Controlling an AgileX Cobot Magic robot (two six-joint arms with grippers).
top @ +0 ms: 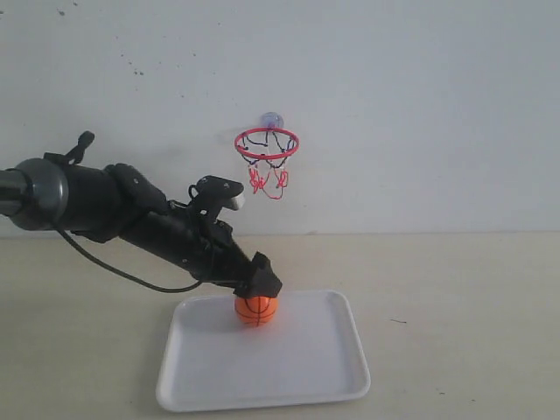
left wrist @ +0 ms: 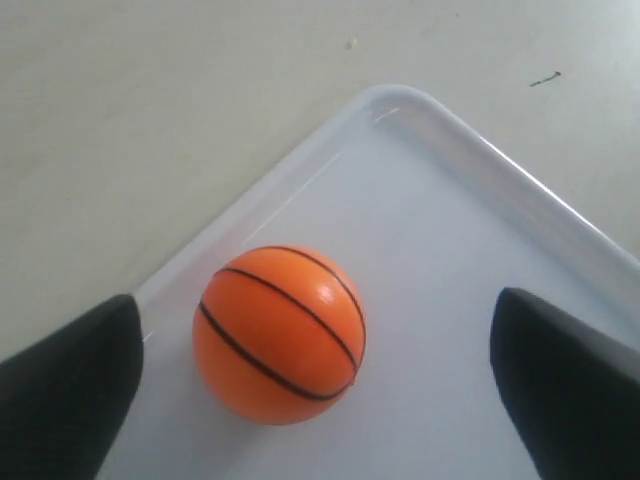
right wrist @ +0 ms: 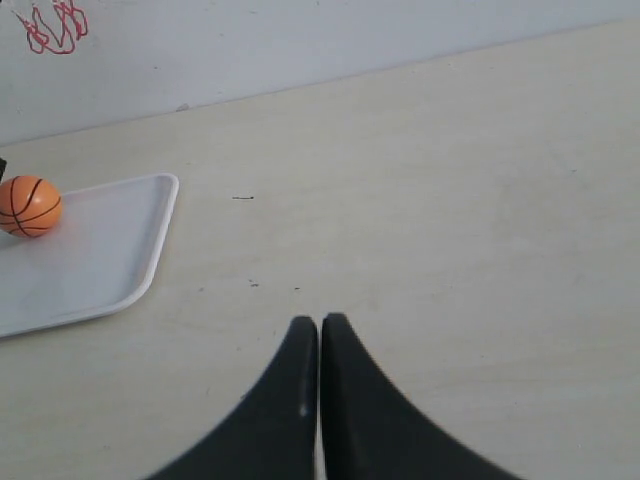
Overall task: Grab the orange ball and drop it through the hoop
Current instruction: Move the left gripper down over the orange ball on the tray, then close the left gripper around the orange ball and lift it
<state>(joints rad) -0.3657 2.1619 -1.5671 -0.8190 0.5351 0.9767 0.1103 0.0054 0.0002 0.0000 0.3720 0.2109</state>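
The orange ball (top: 256, 310) lies just beyond the spread, released fingers of the left gripper (top: 261, 289).
It rests on the white tray (top: 337, 385) by its far rim; the hoop (top: 266, 143) hangs on the wall (top: 420, 87) above; the right gripper (right wrist: 319, 335) is pinched together.

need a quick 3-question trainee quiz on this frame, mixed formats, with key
1. True or false: the left end effector is shut on the orange ball.
2. The ball rests on: A) the white tray; B) the bare table; C) the net.
3. Fill in: the right end effector is ___ (open/shut).
Key: 1 false, it is open and not touching the ball; 2 A; 3 shut.
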